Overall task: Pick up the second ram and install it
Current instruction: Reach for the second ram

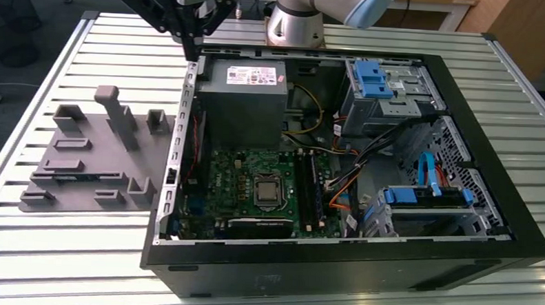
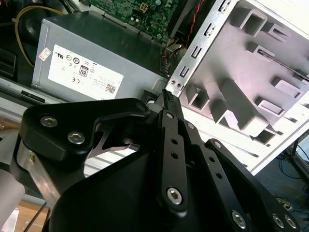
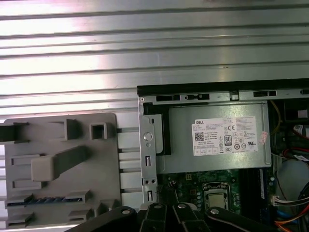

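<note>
While the gripper [image 1: 192, 50] hangs over the rear corner of the open computer case [image 1: 341, 266], its fingers are drawn together to a single narrow tip with nothing between them. In the second wrist view that tip [image 2: 168, 96] sits just above the perforated metal rear wall [image 2: 193, 58] of the case, beside the grey power supply [image 1: 241, 89]. The second ram [image 1: 73, 177] is not in the case. It stands on edge in a long slot of the grey moulded fixture [image 1: 79, 159] that rests on the slatted aluminium table [image 1: 92, 55], on the exterior view's left of the case and well apart from the gripper. In the first wrist view the stick shows as a thin dark-blue strip [image 3: 46, 199] sunk between the raised ends of its slot. The other pockets and the tall grey post [image 3: 58, 162] of the fixture stand around it. Inside the case the green motherboard [image 1: 239, 168] lies below the power supply in the exterior view, with the metal-framed processor socket [image 1: 267, 191] near its middle. The long dark memory slots [image 1: 306, 188] run just to that socket's right in that view; I cannot tell whether any slot is filled. Light-blue drive-bay clips [image 1: 377, 78] sit on the drive cages at the exterior view's right, with black, yellow and orange cables strung between them and the board.
</note>
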